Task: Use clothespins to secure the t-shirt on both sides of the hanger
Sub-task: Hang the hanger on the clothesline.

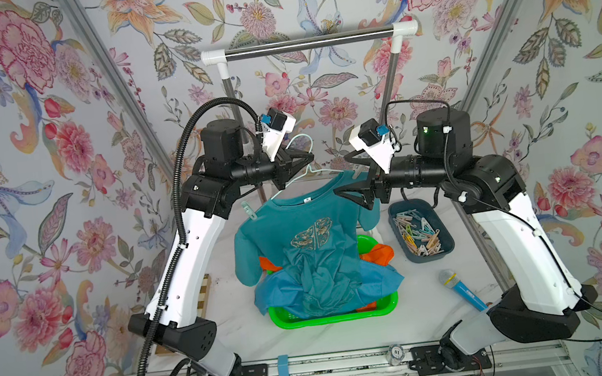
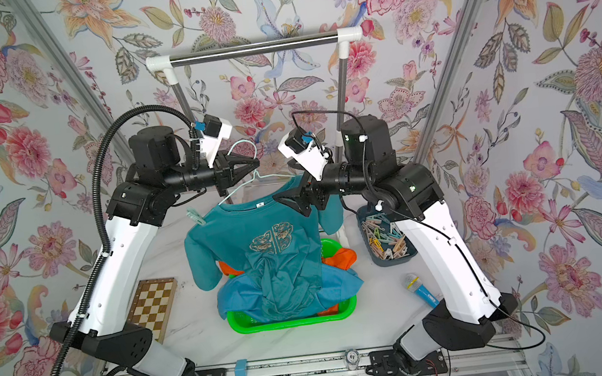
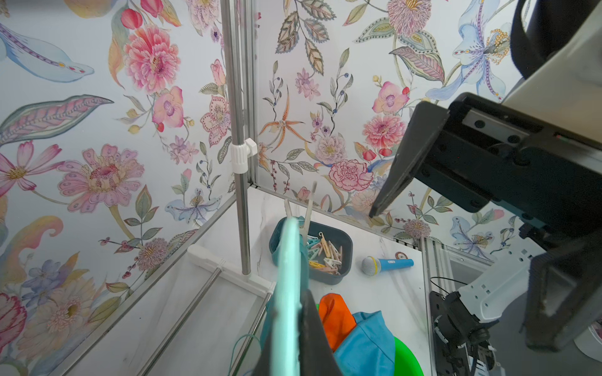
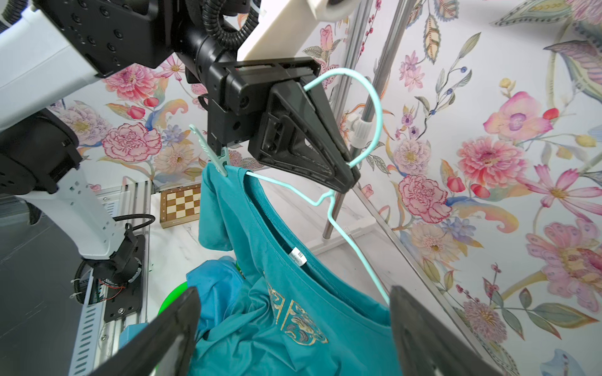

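A teal t-shirt (image 1: 297,235) (image 4: 293,325) hangs on a mint wire hanger (image 1: 302,141) (image 4: 374,107), its hem sagging into the basket. My left gripper (image 1: 309,157) (image 2: 255,163) (image 3: 290,341) is shut on the hanger at the base of its hook. A pale green clothespin (image 1: 249,210) (image 4: 211,156) clips the shirt's left shoulder. In the left wrist view a pale clothespin (image 3: 308,211) stands at the hanger's far end; its hold on the cloth is unclear. My right gripper (image 1: 346,176) (image 2: 287,181) (image 4: 293,332) is open beside the right shoulder, holding nothing. Loose clothespins fill a grey bin (image 1: 397,211).
A green basket (image 1: 328,317) holds blue cloth (image 1: 276,294) and orange cloth (image 1: 377,255) under the shirt. Behind stands a clothes rack with a steel bar (image 1: 309,41). A blue toy microphone (image 1: 458,286) lies at the front right, a chessboard (image 2: 153,305) at the left.
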Controlling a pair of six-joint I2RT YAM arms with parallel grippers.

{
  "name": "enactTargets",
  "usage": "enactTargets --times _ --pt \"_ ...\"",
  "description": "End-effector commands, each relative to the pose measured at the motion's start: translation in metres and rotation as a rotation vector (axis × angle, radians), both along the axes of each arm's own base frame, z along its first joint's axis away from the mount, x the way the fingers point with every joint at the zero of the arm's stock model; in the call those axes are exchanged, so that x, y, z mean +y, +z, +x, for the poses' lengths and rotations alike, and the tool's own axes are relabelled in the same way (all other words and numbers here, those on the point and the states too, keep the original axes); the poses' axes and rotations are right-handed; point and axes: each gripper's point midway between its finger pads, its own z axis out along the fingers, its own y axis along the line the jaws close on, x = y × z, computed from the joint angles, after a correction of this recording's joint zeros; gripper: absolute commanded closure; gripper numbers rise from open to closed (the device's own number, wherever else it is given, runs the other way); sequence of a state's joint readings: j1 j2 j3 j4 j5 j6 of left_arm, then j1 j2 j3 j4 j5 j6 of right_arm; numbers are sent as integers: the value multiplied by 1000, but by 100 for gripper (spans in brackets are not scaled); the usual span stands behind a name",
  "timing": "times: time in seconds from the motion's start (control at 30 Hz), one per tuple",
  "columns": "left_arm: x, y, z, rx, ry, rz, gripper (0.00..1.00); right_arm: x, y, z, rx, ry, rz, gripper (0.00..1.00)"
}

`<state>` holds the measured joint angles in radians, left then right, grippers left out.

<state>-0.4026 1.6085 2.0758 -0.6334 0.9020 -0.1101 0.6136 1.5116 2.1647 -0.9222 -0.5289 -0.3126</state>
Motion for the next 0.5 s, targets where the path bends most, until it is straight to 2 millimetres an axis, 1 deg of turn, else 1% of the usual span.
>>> enactTargets --times 0.0,0.17,0.33,0.37,0.47 --pt "10 24 -33 -78 -63 -24 96 9 -13 -6 45 70 -15 13" --pt "8 30 -51 -85 -139 -49 96 23 -26 -1 74 93 -40 19" --pt "10 35 -66 -93 -169 -73 96 28 -31 9 69 78 -56 22" --pt "11 36 -69 -91 -175 -77 96 35 -31 1 67 105 -57 23" --pt "11 37 -73 -87 -181 -93 96 43 -31 -2 66 129 -58 27"
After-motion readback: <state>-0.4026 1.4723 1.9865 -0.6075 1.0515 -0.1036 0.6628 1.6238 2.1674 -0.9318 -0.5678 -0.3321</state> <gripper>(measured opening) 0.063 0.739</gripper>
